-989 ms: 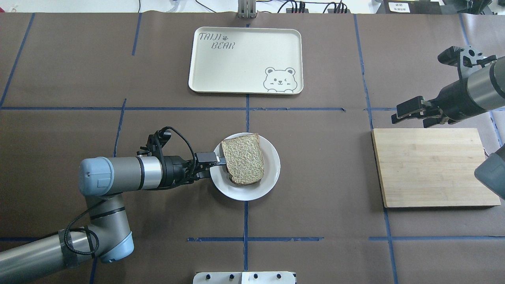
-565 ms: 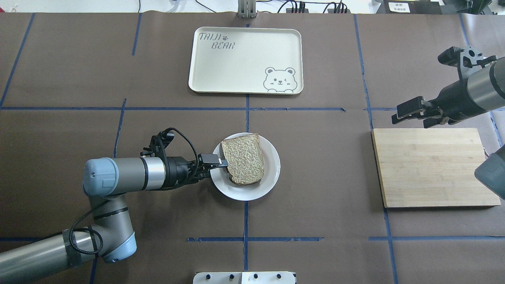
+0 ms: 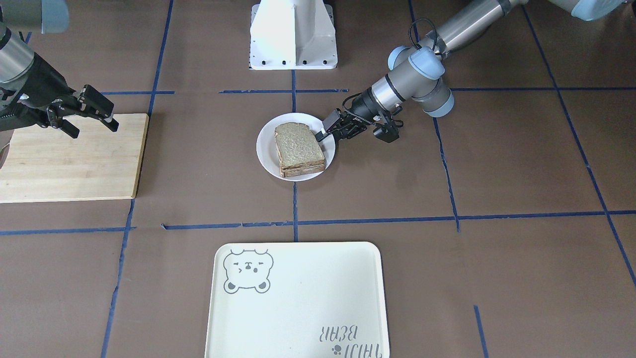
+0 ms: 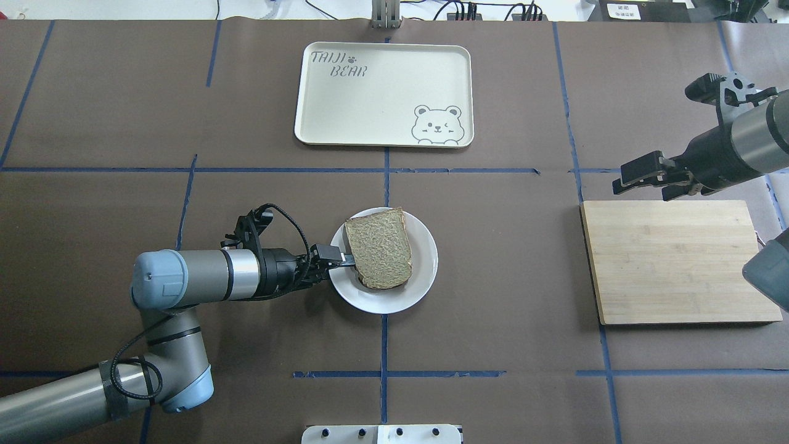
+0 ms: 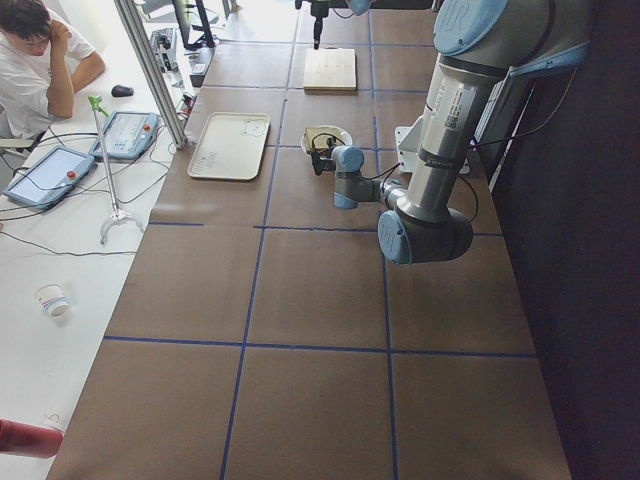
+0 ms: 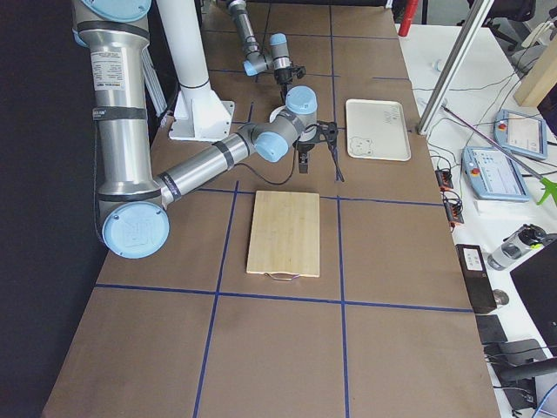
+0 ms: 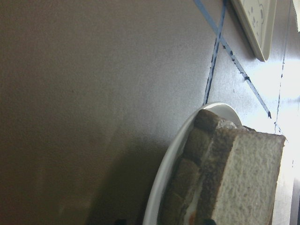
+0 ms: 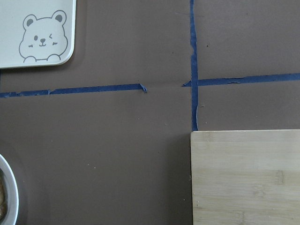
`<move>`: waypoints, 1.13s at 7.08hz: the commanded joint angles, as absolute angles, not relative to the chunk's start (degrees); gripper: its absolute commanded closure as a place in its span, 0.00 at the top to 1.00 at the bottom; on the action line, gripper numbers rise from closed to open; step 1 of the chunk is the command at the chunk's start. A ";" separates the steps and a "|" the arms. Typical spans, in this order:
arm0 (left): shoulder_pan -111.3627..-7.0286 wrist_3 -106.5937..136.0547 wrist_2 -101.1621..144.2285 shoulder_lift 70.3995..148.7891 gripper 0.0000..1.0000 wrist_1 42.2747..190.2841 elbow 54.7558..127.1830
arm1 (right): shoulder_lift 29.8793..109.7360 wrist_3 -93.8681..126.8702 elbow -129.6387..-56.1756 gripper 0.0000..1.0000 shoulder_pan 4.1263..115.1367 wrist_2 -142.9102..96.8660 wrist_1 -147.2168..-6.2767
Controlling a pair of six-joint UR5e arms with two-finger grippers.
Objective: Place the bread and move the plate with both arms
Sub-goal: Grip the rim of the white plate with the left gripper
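The pale bread [image 4: 379,256] lies on top of a stack on the small white plate [image 4: 425,259] at the table's middle. The same bread [image 3: 298,144] and plate [image 3: 266,149] show in the front view. My left gripper [image 4: 341,259] reaches in low from the left and is closing on the plate's near-left rim, its tip touching the bread's edge. The left wrist view shows the rim [image 7: 173,164] and the stacked bread [image 7: 243,178] very close. My right gripper [image 4: 644,184] hangs open and empty above the far-left corner of the cutting board.
A cream bear tray [image 4: 382,92] lies at the far middle. A wooden cutting board [image 4: 678,262] lies bare on the right. The white robot base [image 3: 293,35] stands on the near side of the plate. Blue tape lines cross the brown table cover.
My left arm has come down a little toward the plate, and the plate with the bread has stayed in place. The right arm has barely moved.
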State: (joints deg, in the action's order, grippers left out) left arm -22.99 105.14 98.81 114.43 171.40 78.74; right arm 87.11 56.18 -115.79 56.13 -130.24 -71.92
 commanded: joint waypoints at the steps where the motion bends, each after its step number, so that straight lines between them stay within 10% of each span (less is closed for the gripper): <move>1: -22.94 105.21 98.79 114.43 0.60 171.56 78.49 | 87.19 56.25 -116.01 0.99 56.16 -130.34 -71.89; 5: -22.59 105.12 98.79 114.43 0.43 171.56 78.40 | 87.80 56.25 -116.10 0.99 56.16 -130.34 -71.89; 8: -22.50 105.20 98.79 114.43 0.11 171.56 78.57 | 87.98 56.16 -116.02 1.00 56.07 -130.34 -71.89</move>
State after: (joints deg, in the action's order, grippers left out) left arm -22.57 105.14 98.79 114.43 171.56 78.44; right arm 87.90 56.19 -116.05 56.11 -130.34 -71.90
